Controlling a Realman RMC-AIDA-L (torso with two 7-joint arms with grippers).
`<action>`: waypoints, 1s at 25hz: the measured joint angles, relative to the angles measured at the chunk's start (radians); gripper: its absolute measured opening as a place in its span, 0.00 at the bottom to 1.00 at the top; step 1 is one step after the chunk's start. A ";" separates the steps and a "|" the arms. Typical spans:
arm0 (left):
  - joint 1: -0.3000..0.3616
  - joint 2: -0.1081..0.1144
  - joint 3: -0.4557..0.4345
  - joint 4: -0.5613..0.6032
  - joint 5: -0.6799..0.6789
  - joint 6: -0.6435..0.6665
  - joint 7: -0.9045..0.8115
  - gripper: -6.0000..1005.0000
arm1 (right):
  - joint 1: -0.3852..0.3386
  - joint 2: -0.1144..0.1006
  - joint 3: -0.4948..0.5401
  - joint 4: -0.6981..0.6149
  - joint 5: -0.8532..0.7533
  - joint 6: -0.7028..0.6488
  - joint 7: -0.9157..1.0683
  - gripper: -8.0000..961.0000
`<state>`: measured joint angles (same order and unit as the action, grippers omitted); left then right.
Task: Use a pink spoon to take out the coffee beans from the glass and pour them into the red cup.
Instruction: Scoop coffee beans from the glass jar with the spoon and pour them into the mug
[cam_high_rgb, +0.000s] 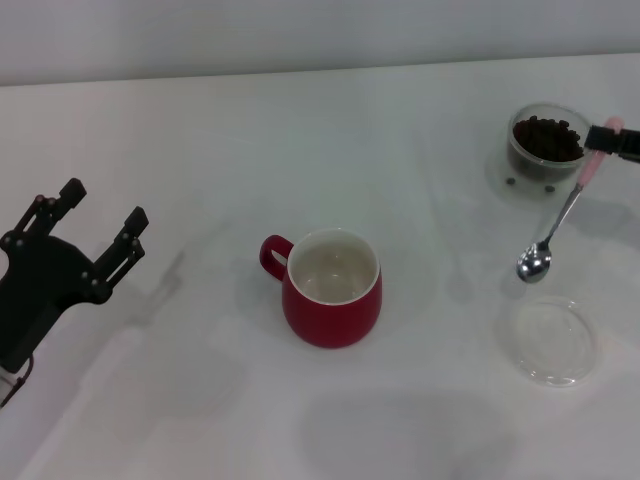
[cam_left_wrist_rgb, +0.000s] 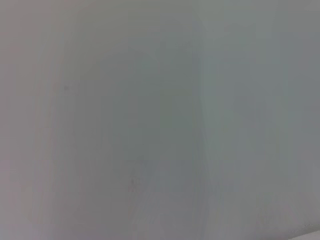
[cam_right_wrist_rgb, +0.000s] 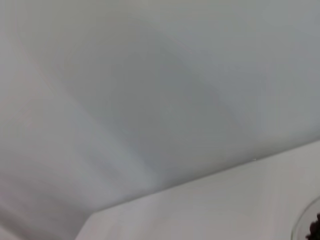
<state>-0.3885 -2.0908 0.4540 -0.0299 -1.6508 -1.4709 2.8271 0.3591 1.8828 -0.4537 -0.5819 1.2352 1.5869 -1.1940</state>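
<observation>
The pink spoon (cam_high_rgb: 560, 220) is being held by its handle in the clenched right claw (cam_high_rgb: 612, 140) beside the glass (cam_high_rgb: 545, 148) of coffee beans (cam_high_rgb: 546, 138), its empty bowl best being lifted over the rim before dipping, while the left claw (cam_high_rgb: 100, 225) is being kept spread, well apart from the red cup (cam_high_rgb: 332, 290).

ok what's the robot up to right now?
The right claw grips the pink spoon by its pink handle end, right beside the glass of coffee beans. The spoon hangs bowl-down and looks empty, between the glass and a flat clear dish. The red cup sits mid-table with no beans visible inside. A few stray beans lie on the glass's saucer. The left claw is open and idle at the table's left edge.
</observation>
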 joint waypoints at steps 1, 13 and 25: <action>0.004 0.000 0.000 0.000 -0.001 -0.003 0.000 0.77 | 0.000 0.000 0.001 0.000 0.007 -0.001 -0.005 0.16; -0.002 -0.001 0.004 -0.013 -0.008 -0.026 -0.002 0.77 | 0.067 0.025 0.041 0.000 0.074 -0.121 -0.119 0.16; -0.001 0.000 0.000 -0.013 -0.014 -0.038 -0.002 0.77 | 0.096 0.029 0.039 -0.002 0.167 -0.339 -0.294 0.16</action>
<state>-0.3896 -2.0906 0.4540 -0.0429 -1.6647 -1.5093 2.8255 0.4552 1.9114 -0.4147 -0.5837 1.4022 1.2484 -1.4876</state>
